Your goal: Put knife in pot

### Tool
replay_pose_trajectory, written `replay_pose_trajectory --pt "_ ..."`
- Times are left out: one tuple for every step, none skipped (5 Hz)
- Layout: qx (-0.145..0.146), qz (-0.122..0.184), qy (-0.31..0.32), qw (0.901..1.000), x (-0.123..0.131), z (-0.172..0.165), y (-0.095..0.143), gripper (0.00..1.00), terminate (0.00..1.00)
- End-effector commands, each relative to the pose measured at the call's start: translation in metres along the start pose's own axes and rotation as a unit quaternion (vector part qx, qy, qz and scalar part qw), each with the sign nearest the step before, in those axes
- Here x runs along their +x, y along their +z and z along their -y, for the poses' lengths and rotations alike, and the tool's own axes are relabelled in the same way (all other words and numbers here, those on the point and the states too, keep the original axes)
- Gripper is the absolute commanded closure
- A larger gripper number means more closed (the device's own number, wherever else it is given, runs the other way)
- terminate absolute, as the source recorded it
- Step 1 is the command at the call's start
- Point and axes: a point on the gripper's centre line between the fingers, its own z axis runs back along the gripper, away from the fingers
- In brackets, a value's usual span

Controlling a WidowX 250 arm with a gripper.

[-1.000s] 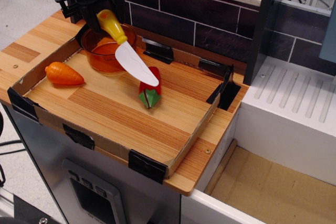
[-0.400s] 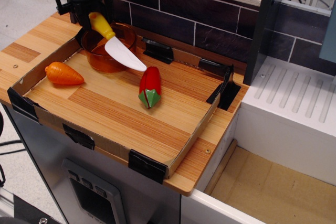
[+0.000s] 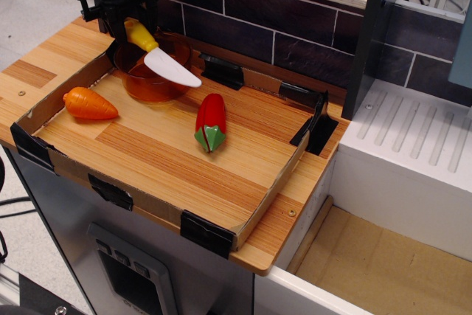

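at the far left corner of the tray, black gripper (image 3: 131,21) closed on the yellow handle of the knife (image 3: 164,58), white blade slanting down to the right over the pot (image 3: 151,79), carrot (image 3: 88,103) near-left of pot, red pepper (image 3: 210,122) to its right, cardboard-walled wooden tray (image 3: 258,204)

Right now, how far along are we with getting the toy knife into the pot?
Done: the yellow-handled, white-bladed plastic knife is picked up and carried over the translucent orange-brown round pot. In hand: the black gripper holds its handle, blade slanting across the pot's right rim. Left: lower and release; the knife is not yet inside.
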Motion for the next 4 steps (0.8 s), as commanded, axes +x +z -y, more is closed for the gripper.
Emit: replay_pose_trajectory --pt "-0.027 0.023 -0.02 0.9992 -0.01 0.001 0.016 1.0 0.0" --pt "-0.036 0.021 -0.024 0.9988 -0.016 0.003 0.02 1.0 0.0" --pt "-0.043 0.023 -0.028 0.9984 -0.024 0.004 0.027 1.0 0.0" --pt "-0.036 0.018 -0.018 0.999 -0.025 0.004 0.029 0.0 0.0"
